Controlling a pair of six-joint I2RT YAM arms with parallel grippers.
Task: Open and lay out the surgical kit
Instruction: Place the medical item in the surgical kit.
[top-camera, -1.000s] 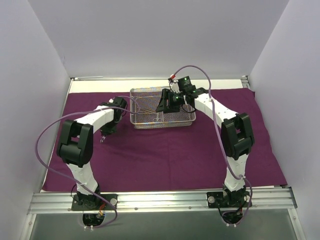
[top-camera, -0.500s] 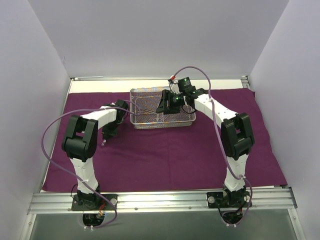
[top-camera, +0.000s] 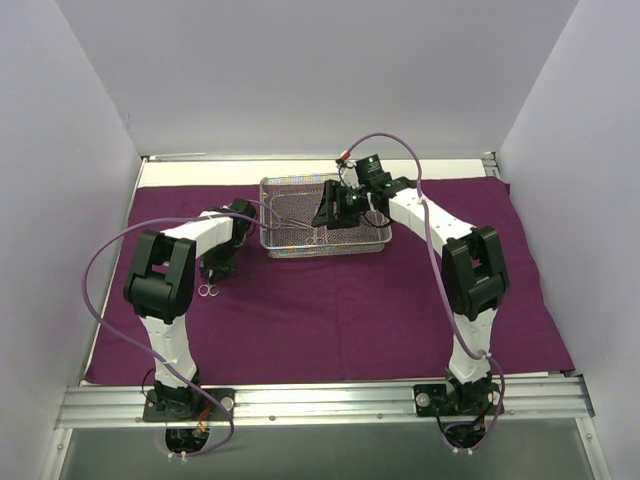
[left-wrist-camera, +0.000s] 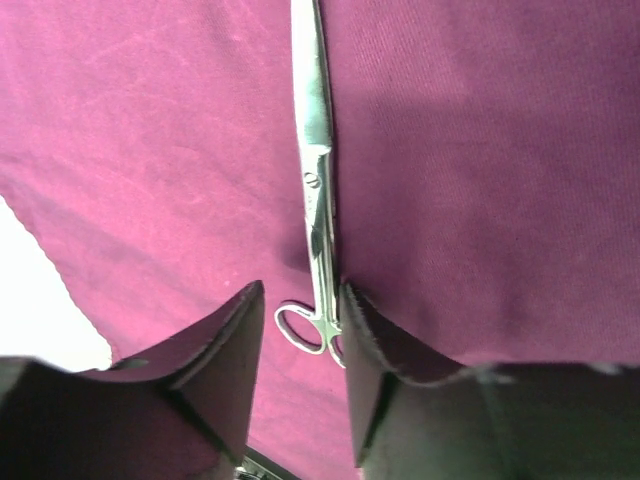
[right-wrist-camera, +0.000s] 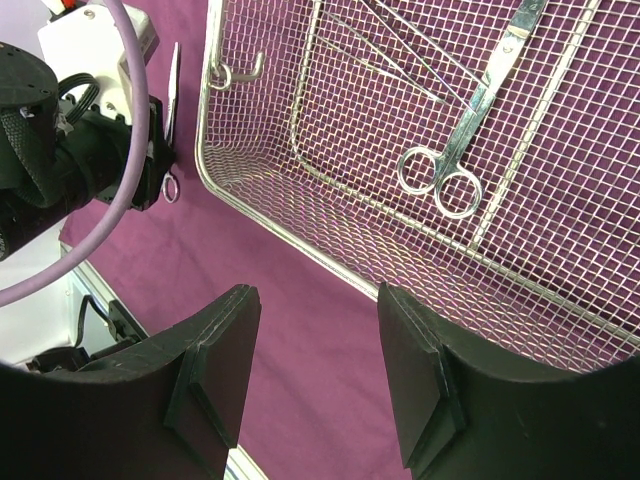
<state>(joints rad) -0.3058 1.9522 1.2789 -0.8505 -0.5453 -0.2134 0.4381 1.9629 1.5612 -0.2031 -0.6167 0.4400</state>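
1. We found the purple cloth (top-camera: 350, 310) spread flat across the table, with the wire-mesh tray (top-camera: 325, 246) sitting on its far half, between the two arms
2. The left claw (left-wrist-camera: 302, 295) stood released just over the cloth, and one pair of scissors (left-wrist-camera: 318, 200) lay flat on the fabric between its parted jaws, with the ring handles nearest the wrist, left of the tray and apart from it
3. The right claw (right-wrist-camera: 318, 300) hung above the tray, jaws apart and gripping nothing; a second pair of scissors (right-wrist-camera: 470, 120) and a few slim instruments (right-wrist-camera: 400, 55) lay inside on the mesh
4. We judged the laying-out to be under way, with one piece out and the rest waiting in the tray
5. The risk on the left, as we read it: one ring lay tight beside one of the fingers (left-wrist-camera: 385, 370), so a slanted lift could hook it and drag the scissors askew
6. The risk on the right: the slim instruments crossed one another flush on the wire, so a closing claw might pinch two at once, snag the mesh and tug the tray, or let a thin shaft slip free
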